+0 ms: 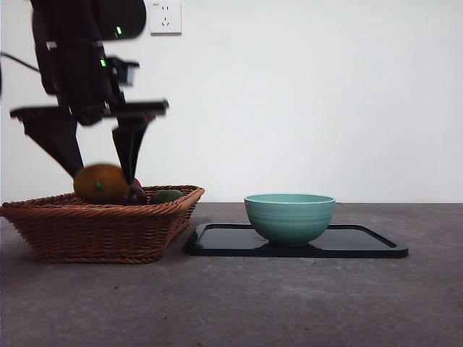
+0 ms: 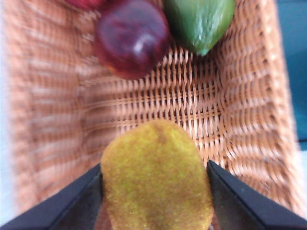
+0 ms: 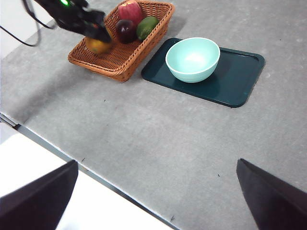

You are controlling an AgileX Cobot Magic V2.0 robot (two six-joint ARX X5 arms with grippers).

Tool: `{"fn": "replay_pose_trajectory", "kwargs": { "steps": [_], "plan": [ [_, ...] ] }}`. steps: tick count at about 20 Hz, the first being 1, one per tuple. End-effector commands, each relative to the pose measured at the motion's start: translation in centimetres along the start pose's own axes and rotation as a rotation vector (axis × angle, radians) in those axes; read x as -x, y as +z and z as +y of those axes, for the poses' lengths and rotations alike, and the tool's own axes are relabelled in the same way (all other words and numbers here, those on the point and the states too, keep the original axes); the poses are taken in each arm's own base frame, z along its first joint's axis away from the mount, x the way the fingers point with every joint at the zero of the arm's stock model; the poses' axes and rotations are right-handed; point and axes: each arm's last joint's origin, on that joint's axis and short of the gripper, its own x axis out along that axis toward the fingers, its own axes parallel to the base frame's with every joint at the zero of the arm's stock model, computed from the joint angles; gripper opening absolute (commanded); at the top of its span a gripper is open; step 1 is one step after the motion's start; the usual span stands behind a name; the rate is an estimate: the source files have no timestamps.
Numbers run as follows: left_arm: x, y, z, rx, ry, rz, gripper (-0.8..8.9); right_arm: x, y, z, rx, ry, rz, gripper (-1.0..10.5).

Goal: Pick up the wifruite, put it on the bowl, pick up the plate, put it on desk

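The wifruite (image 1: pixel 101 183), a fuzzy brown-orange oval, is held between the two jaws of my left gripper (image 1: pixel 103 172), at about the rim height of the wicker basket (image 1: pixel 101 235). In the left wrist view the wifruite (image 2: pixel 156 177) fills the gap of the left gripper (image 2: pixel 154 191), with the basket floor (image 2: pixel 192 110) below it. The mint-green bowl (image 1: pixel 289 217) stands empty on the dark plate (image 1: pixel 362 242), right of the basket on the grey desk (image 1: pixel 289 303). My right gripper (image 3: pixel 156 191) waits open, far from the bowl (image 3: pixel 193 58) and the plate (image 3: pixel 235 81).
A dark purple fruit (image 2: pixel 132 38), a green fruit (image 2: pixel 199 21) and a red fruit (image 3: pixel 130 9) lie at one end of the basket (image 3: pixel 120 67). The basket's corner almost touches the plate. A wall socket (image 1: pixel 165 17) sits on the white wall behind.
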Motion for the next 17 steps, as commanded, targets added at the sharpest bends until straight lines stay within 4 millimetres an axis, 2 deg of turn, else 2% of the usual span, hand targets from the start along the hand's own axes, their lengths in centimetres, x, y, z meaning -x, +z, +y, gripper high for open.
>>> {"fn": "replay_pose_trajectory", "kwargs": {
  "steps": [1, 4, 8, 9, 11, 12, 14, 17],
  "plan": [
    [-2.8, 0.5, -0.6, -0.038, 0.003, 0.018, 3.02, 0.3, -0.6, 0.0, -0.023, -0.005, 0.062, 5.5],
    [-5.1, 0.4, -0.7, -0.043, 0.016, 0.055, 3.02, 0.3, -0.6, 0.0, -0.022, -0.005, 0.062, 5.5],
    [-5.7, 0.3, -0.7, -0.044, 0.018, 0.063, 3.15, 0.3, -0.6, 0.0, -0.022, -0.005, 0.062, 5.5],
    [-5.7, 0.3, -0.7, -0.044, 0.019, 0.067, 3.5, 0.3, -0.6, 0.0, -0.022, -0.005, 0.062, 5.5],
    [-5.6, 0.2, -0.8, -0.045, 0.008, 0.081, 5.49, 0.3, -0.6, 0.0, -0.022, -0.005, 0.062, 5.5],
    [-5.5, 0.3, -0.8, -0.044, -0.013, 0.091, 5.96, 0.3, -0.6, 0.0, -0.022, -0.005, 0.062, 5.5],
    [-4.4, 0.6, -0.8, -0.044, -0.034, 0.096, 5.95, 0.3, -0.6, 0.0, -0.022, -0.005, 0.062, 5.5],
    [-0.5, 0.8, -0.4, -0.076, -0.05, 0.047, 5.95, 0.3, -0.6, 0.0, -0.022, -0.005, 0.062, 5.5]
  ]
}}
